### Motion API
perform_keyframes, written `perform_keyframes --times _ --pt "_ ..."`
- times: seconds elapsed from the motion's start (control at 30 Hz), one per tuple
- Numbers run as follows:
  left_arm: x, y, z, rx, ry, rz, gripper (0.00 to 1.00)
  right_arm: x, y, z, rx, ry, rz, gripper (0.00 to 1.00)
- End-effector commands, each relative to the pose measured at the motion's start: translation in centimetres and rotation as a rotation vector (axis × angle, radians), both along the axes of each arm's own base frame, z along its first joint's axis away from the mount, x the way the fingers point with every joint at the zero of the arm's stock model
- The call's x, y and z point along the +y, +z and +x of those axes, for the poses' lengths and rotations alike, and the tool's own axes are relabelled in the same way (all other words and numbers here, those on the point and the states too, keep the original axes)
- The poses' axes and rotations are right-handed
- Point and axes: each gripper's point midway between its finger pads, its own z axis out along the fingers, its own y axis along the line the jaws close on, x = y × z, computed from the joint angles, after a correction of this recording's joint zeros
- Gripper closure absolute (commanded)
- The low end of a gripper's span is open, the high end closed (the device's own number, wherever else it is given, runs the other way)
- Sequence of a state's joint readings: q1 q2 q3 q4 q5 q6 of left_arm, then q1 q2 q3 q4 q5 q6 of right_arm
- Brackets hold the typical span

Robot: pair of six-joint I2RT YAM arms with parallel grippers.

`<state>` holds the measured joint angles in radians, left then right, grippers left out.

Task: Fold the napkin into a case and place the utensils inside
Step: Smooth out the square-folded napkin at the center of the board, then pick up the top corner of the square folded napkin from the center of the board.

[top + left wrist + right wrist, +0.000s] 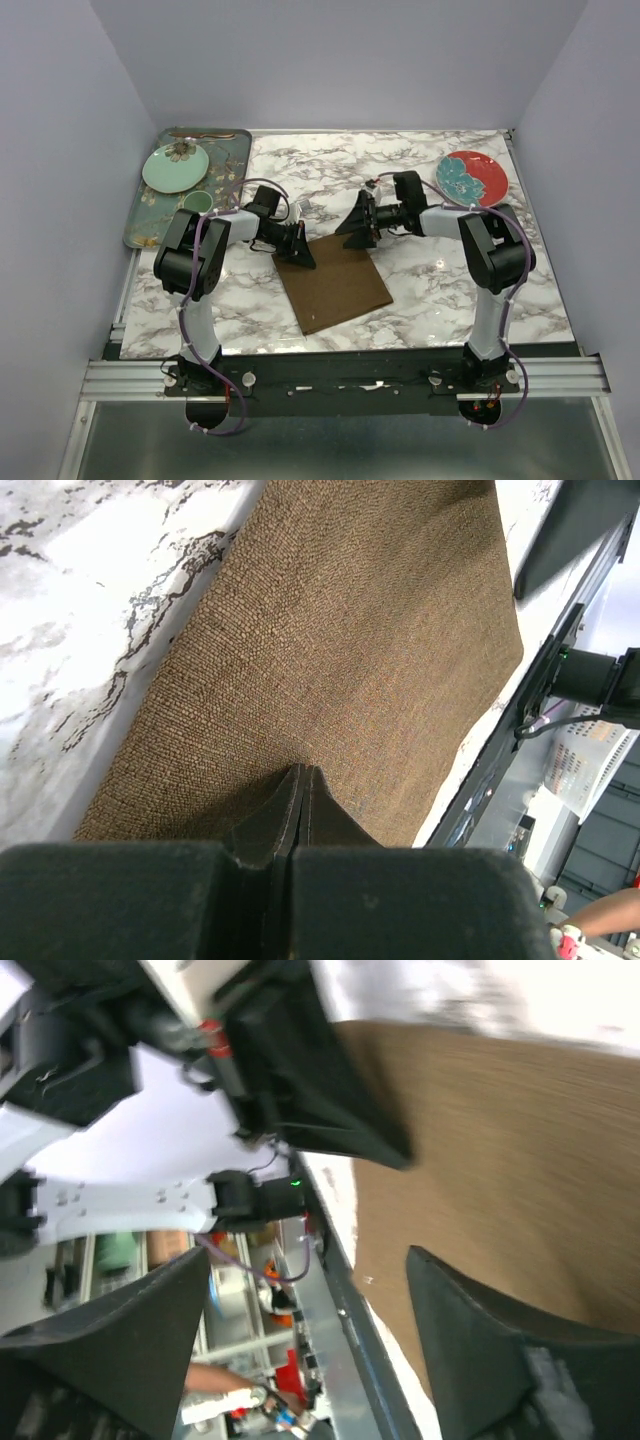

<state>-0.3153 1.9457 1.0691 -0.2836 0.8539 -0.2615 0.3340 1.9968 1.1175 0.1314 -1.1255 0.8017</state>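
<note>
Though only overhead shows the tray (228, 150), wrist views show left gripper (303, 772) closed over napkin (350, 650), right gripper (308, 1252) spread beside it.

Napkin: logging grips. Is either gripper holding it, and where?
Right gripper stands open, holding nothing. Left gripper is shut over the napkin; any pinch cannot be told.

In the top view the left gripper (303, 257) covers part of the far edge of the napkin (335, 288), so a pinch on the cloth cannot be told. The right wrist view is blurred, and its right edge cuts the napkin off.
</note>
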Motion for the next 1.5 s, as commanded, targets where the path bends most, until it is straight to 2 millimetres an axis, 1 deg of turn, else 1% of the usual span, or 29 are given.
perform_keyframes --times 0.0,0.03,0.07,0.17,0.2,0.33,0.43,0.53,0.6,0.63,0.7,0.73,0.87,0.9,0.97,1.0,1.03,1.07,1.1,1.13,1.17,1.2,1.23,1.27,1.3,1.33,1.37,1.4,1.47 --pt "0.5 -2.0 -0.2 0.017 0.011 0.055 1.00 2.8 2.3 -1.7 0.027 0.083 0.141 0.00" --pt "0.5 -2.0 -0.3 0.020 0.012 0.056 1.00 3.2 2.5 -1.5 0.030 0.081 0.159 0.00" --pt "0.5 -2.1 -0.3 0.020 0.012 0.057 1.00 3.4 2.1 -1.5 0.040 0.075 0.160 0.00" --pt "0.5 -2.3 -0.4 0.029 0.016 0.064 1.00 3.6 0.3 -1.1 0.049 0.067 0.158 0.00" --pt "0.5 -2.4 -0.4 0.029 0.015 0.064 1.00 3.6 -0.8 -1.0 0.071 0.066 0.148 0.00" --pt "0.7 -2.7 -0.7 0.037 0.013 0.075 1.00 3.2 -3.1 -1.6 0.105 0.069 0.127 0.00" --pt "0.9 -2.9 -0.9 0.043 0.012 0.082 1.00 2.2 -4.9 -2.2 0.117 0.069 0.099 0.00" --pt "0.9 -3.0 -1.0 0.047 0.013 0.083 1.00 0.9 -6.1 -2.6 0.115 0.069 0.082 0.00" --pt "0.9 -3.0 -1.0 0.054 0.021 0.084 1.00 0.1 -6.2 -2.7 0.083 0.080 0.085 0.00" --pt "1.0 -3.2 -1.1 0.056 0.023 0.086 1.00 -0.3 -6.5 -3.1 0.114 0.082 0.070 0.00" --pt "1.0 -3.3 -1.1 0.061 0.025 0.089 1.00 -0.9 -6.6 -2.8 0.067 0.092 0.056 0.00" --pt "1.0 -3.3 -1.1 0.060 0.025 0.090 1.00 -1.3 -6.8 -3.2 0.101 0.093 0.042 0.00" --pt "1.0 -3.3 -1.0 0.057 0.020 0.089 1.00 -2.3 -6.7 -2.9 0.080 0.093 0.046 0.00" --pt "1.0 -3.3 -1.0 0.053 0.019 0.088 1.00 -2.3 -6.4 -2.6 0.068 0.094 0.050 0.00" --pt "0.7 -2.8 -0.9 0.043 0.018 0.068 1.00 -2.3 -4.9 -2.4 0.036 0.109 0.060 0.00" --pt "0.5 -1.8 -0.5 0.012 0.018 0.047 1.00 -2.1 -3.9 -1.9 0.005 0.112 0.068 0.00" --pt "0.1 -1.0 -0.2 -0.025 0.014 0.019 1.00 -2.1 -2.2 -1.7 -0.023 0.116 0.074 0.01" --pt "-0.3 -0.1 0.2 -0.058 0.016 -0.001 1.00 -2.1 -1.3 -1.5 -0.064 0.125 0.078 0.02" --pt "-0.7 2.0 0.8 -0.125 0.012 -0.030 1.00 -2.0 -0.4 -1.3 -0.103 0.130 0.078 0.03" --pt "-1.2 3.3 1.5 -0.188 0.013 -0.053 1.00 -2.2 0.8 -1.7 -0.071 0.135 0.060 0.06" --pt "-1.8 4.4 1.8 -0.231 0.013 -0.048 1.00 -2.4 2.0 -1.8 -0.134 0.142 0.047 0.10" --pt "-2.1 6.3 2.1 -0.295 0.008 -0.058 1.00 -2.6 2.6 -2.2 -0.141 0.147 0.033 0.18" --pt "-2.4 7.2 2.3 -0.332 -0.008 -0.049 1.00 -3.0 2.7 -3.5 -0.083 0.156 0.000 0.24" --pt "-2.2 7.3 2.7 -0.365 -0.003 -0.004 1.00 -3.5 2.9 -3.8 -0.156 0.161 -0.050 0.31" --pt "-2.3 7.7 2.6 -0.413 -0.042 0.020 1.00 -3.8 2.6 -4.7 -0.156 0.173 -0.084 0.43" --pt "-1.9 7.6 2.4 -0.400 -0.056 0.056 1.00 -4.5 2.2 -6.0 -0.112 0.185 -0.130 0.49" --pt "-1.5 7.2 2.3 -0.394 -0.068 0.081 1.00 -5.3 0.7 -6.8 -0.128 0.198 -0.194 0.54" --pt "-0.9 6.2 2.3 -0.389 -0.076 0.131 1.00 -5.7 0.4 -7.6 -0.129 0.206 -0.228 0.63" --pt "0.2 5.0 1.2 -0.374 -0.150 0.184 0.99 -6.7 -1.2 -9.0 -0.114 0.220 -0.304 0.65"
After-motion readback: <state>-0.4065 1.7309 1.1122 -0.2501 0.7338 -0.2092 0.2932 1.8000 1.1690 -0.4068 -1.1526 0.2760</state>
